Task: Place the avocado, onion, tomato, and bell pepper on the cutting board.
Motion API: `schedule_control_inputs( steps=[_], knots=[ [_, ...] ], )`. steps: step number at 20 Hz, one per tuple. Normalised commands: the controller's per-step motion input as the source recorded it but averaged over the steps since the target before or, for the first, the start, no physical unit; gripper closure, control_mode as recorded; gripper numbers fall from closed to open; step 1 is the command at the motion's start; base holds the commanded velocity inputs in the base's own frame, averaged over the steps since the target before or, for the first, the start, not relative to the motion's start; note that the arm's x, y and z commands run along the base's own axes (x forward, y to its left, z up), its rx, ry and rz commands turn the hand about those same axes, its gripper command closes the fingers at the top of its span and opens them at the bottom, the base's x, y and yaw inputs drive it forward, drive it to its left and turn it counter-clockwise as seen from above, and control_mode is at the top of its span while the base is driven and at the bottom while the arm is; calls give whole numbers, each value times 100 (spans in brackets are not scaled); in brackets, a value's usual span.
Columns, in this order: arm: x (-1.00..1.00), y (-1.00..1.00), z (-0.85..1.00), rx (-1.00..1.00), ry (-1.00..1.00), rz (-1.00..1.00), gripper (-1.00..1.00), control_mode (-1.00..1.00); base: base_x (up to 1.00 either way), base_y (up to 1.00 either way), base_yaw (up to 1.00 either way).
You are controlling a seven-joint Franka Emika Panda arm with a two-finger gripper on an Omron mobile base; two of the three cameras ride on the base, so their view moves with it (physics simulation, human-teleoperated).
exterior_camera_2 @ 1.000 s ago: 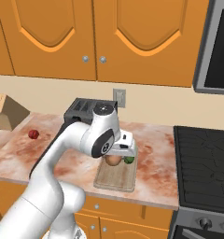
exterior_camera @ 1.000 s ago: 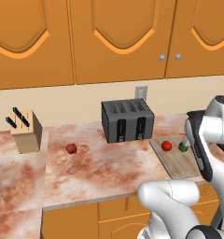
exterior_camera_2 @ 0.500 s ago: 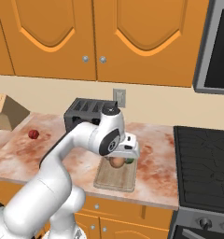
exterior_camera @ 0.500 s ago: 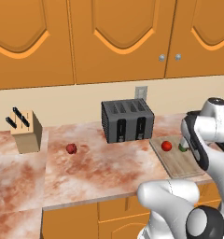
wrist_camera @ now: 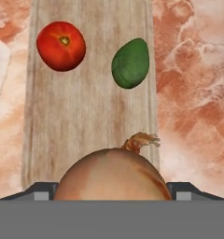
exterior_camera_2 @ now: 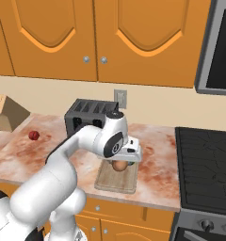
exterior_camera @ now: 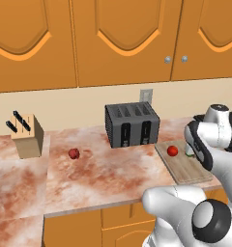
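A: Marbled countertop (exterior_camera: 103, 169), left base view: the cutting board (exterior_camera: 183, 166) carries the tomato (exterior_camera: 172, 150); the dark red bell pepper (exterior_camera: 74, 153) lies well apart. Since a second ago the wrist has shifted slightly over the board.

B: Right base view: the onion (exterior_camera_2: 118, 165) sits under the gripper (exterior_camera_2: 120, 162), just over the board.

A: Hand view: wide-set jaws flank the onion, probably gripping it. The avocado (wrist_camera: 130, 63) is already on the board, so only the pepper is left.

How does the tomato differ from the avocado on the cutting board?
The tomato is bright red and round with a small stem scar on top; the avocado is dark green, egg-shaped and lies on its side. Both rest apart on the wooden cutting board and look similar in size.
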Motion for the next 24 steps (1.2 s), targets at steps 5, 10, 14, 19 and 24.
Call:
schedule_control_inputs(
  steps=[5,10,14,19,24],
  knots=[
    [0,-7,-24,0,0,0,100,-100,0,0,0],
    [9,-1,-19,0,0,0,100,-100,0,0,0],
    [13,0,-18,0,0,0,100,-100,0,0,0],
    [12,0,-23,0,2,0,100,-100,0,0,0],
    [15,0,-28,0,5,0,100,-100,0,0,0]
  ],
)
